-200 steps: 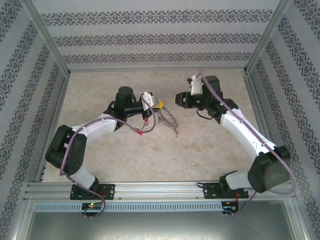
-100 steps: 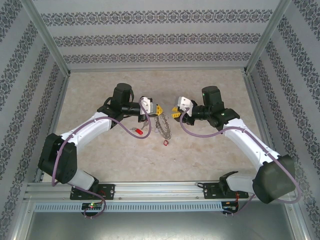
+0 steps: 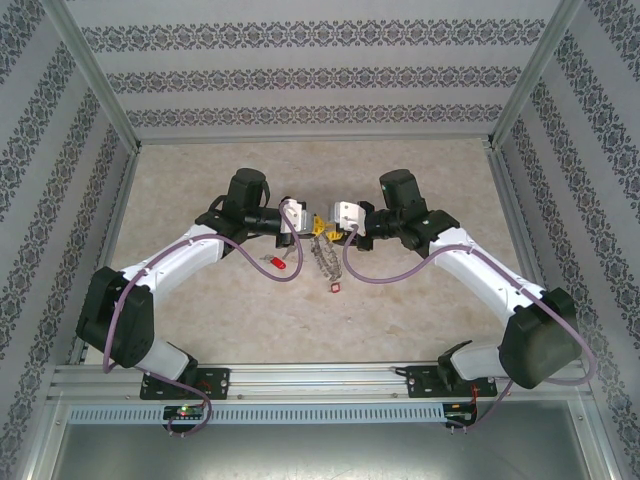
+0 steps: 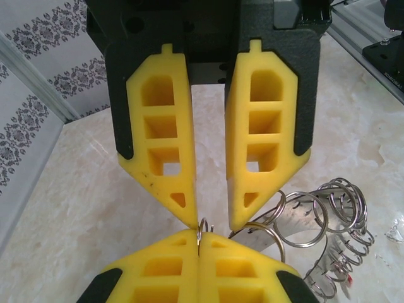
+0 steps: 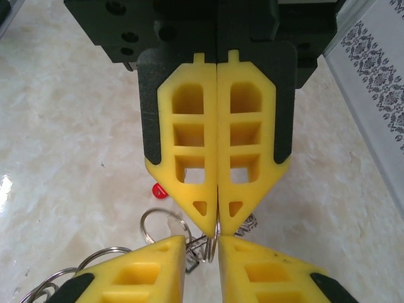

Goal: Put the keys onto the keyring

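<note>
The keyring, a bunch of thin silver loops, hangs between the two grippers above the table. My left gripper is shut on one thin loop of it. My right gripper faces it tip to tip and is open, its fingers either side of that loop. More loops spread to the right in the left wrist view. One red-headed key lies on the table under the left arm, one hangs from the ring. A red key head peeks out beside my left fingers.
The marble-patterned tabletop is enclosed by patterned walls and a metal frame. Purple cables loop from both wrists near the keys.
The right arm has swung left until its gripper meets the left gripper tip to tip, and it now stands open around a loop. One red key dropped to the table and lies still.
</note>
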